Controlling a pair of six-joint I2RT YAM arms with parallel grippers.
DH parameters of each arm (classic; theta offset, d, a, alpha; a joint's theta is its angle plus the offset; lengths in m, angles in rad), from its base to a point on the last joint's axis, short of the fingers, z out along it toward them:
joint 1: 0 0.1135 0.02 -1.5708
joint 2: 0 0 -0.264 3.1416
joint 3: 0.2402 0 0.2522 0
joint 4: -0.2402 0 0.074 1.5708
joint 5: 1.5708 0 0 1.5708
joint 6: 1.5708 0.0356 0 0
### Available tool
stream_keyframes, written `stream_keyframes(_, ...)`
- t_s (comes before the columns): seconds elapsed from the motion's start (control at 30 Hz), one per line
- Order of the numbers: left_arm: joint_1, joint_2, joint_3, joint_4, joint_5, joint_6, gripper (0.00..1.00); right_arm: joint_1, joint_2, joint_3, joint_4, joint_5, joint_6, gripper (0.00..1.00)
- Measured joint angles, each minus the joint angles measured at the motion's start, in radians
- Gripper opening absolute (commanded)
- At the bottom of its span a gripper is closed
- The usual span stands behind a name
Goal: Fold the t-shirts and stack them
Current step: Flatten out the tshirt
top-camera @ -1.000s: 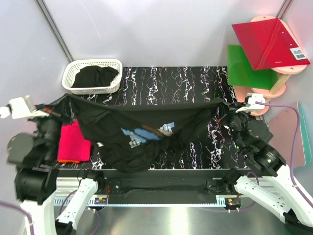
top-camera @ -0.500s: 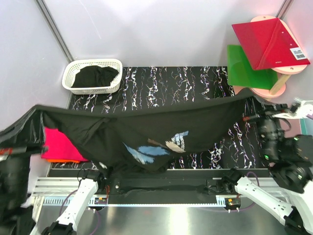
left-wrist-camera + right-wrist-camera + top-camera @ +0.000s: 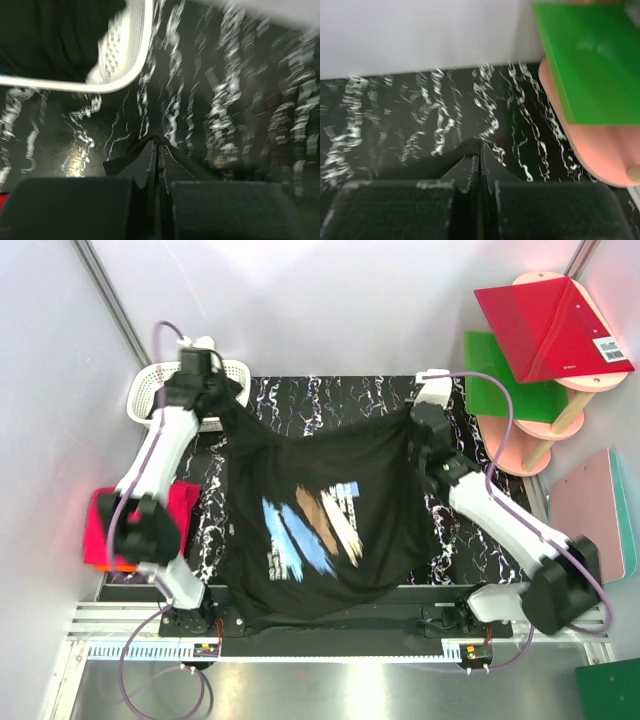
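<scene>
A black t-shirt with a blue, tan and white brushstroke print lies spread print-up over the black marbled table, its lower hem hanging past the near edge. My left gripper is shut on its far left corner beside the basket. In the left wrist view the left gripper pinches a ridge of black cloth. My right gripper is shut on the far right corner, and the right wrist view shows it nipping black cloth. A folded hot-pink t-shirt lies at the left, an orange one under it.
A white lattice basket holding a black t-shirt stands at the far left, just past the left gripper. Red, green and pink boards stand on the right. Grey walls close in the back and left.
Both arms have swung from the table's near sides out to its far end, carrying the shirt's corners. The shirt, stretched in the air before, now lies spread with its print up.
</scene>
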Motion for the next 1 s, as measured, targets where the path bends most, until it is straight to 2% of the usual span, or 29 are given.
stream_keyframes(0.1,-0.002,0.221,0.089,-0.039,0.014,-0.008,0.0,-0.114,0.146,0.039,0.013,-0.049,0.058,0.0)
stream_keyframes(0.23,-0.013,0.393,0.244,-0.064,0.022,-0.009,0.0,-0.188,0.396,0.188,0.026,-0.097,0.094,0.0)
stream_keyframes(0.37,-0.024,0.441,0.321,-0.069,0.012,-0.011,0.0,-0.218,0.599,0.315,0.032,-0.127,0.113,0.0)
stream_keyframes(0.5,-0.029,0.441,0.343,-0.063,0.011,-0.01,0.0,-0.248,0.717,0.399,0.015,-0.14,0.122,0.0)
stream_keyframes(0.67,-0.029,0.435,0.296,-0.062,0.022,-0.012,0.0,-0.269,0.739,0.418,0.0,-0.146,0.125,0.0)
stream_keyframes(0.8,-0.029,0.406,0.245,-0.07,0.045,-0.012,0.0,-0.27,0.689,0.372,-0.001,-0.148,0.132,0.0)
stream_keyframes(1.0,-0.029,0.229,0.084,-0.06,0.048,-0.027,0.0,-0.27,0.602,0.345,-0.047,-0.148,0.176,0.0)
